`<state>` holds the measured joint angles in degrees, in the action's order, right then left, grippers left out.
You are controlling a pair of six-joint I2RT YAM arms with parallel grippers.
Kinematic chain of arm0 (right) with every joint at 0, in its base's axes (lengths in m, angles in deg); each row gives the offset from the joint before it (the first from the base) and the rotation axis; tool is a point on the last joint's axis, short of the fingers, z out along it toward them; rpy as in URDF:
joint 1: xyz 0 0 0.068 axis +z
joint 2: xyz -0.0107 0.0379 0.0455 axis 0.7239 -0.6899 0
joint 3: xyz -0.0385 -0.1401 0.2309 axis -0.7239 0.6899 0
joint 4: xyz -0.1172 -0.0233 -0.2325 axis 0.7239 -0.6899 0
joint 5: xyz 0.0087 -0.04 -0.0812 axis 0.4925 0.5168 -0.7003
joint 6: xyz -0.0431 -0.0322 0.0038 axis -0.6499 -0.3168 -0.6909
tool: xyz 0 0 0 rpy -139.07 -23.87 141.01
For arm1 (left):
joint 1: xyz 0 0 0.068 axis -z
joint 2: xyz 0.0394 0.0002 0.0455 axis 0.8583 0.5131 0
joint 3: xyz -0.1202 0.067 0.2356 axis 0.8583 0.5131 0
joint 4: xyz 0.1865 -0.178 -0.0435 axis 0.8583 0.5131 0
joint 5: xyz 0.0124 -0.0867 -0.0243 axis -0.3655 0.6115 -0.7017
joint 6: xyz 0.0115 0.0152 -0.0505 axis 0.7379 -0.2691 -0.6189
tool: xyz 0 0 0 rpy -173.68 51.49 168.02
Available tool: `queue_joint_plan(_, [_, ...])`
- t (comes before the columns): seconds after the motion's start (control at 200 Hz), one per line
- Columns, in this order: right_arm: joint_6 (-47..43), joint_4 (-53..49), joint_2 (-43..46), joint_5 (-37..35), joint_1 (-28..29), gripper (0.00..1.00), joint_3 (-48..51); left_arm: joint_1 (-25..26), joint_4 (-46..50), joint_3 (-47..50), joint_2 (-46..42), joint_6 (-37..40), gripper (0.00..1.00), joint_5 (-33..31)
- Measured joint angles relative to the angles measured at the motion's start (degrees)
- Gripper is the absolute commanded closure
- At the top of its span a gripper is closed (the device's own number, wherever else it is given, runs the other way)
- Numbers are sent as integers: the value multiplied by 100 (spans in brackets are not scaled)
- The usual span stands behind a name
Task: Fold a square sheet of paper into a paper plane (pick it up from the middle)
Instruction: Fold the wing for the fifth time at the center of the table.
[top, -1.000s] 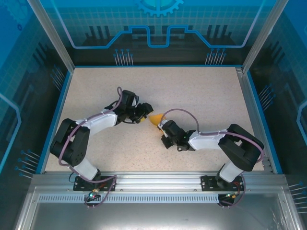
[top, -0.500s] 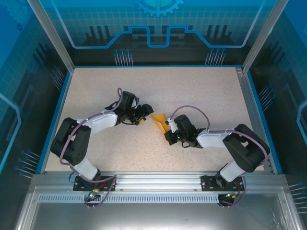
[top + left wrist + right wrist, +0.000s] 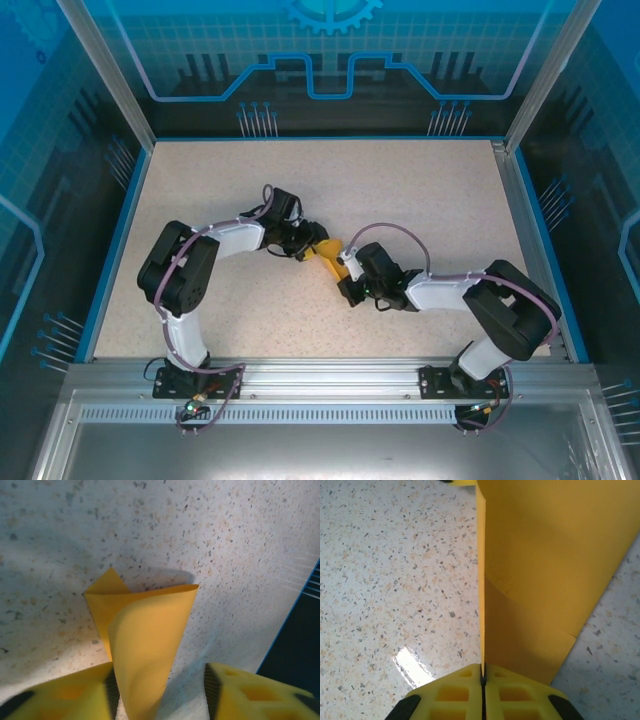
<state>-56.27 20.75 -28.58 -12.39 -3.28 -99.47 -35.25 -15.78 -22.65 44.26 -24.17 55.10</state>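
Part-folded paper plane (image 3: 328, 250) is held on edge mid-table (image 3: 420, 190), clamped in the right gripper (image 3: 482, 672), apparently so its flap is offered to the left gripper (image 3: 160, 692), whose jaws stand apart astride it.

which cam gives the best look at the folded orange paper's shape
Left wrist: the folded bright-orange paper sheet shows its pointed corner and curled flap against the table. Top external gives a small, distant orange patch. Right wrist sees it edge-on and cropped, pinched in the shut right gripper.
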Motion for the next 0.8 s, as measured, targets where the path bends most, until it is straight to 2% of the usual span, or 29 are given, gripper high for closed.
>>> queue_joint_plan(0.115, [-87, -90, -7, -205, 149, 85, -107, 2, 155, -9, 0, 50, 92, -7])
queue_joint_plan(0.165, [-105, -146, -7, -295, 199, 83, -140, 2, 219, -9, 0, 7, 97, -20])
queue_joint_plan(0.365, [-271, -431, -7, -756, 393, 78, -249, -9, 378, -11, 4, 31, 100, -48])
queue_joint_plan(0.8, [-581, -761, -164, -1692, 833, 75, -466, -48, 407, -11, 11, 4, 100, -48])
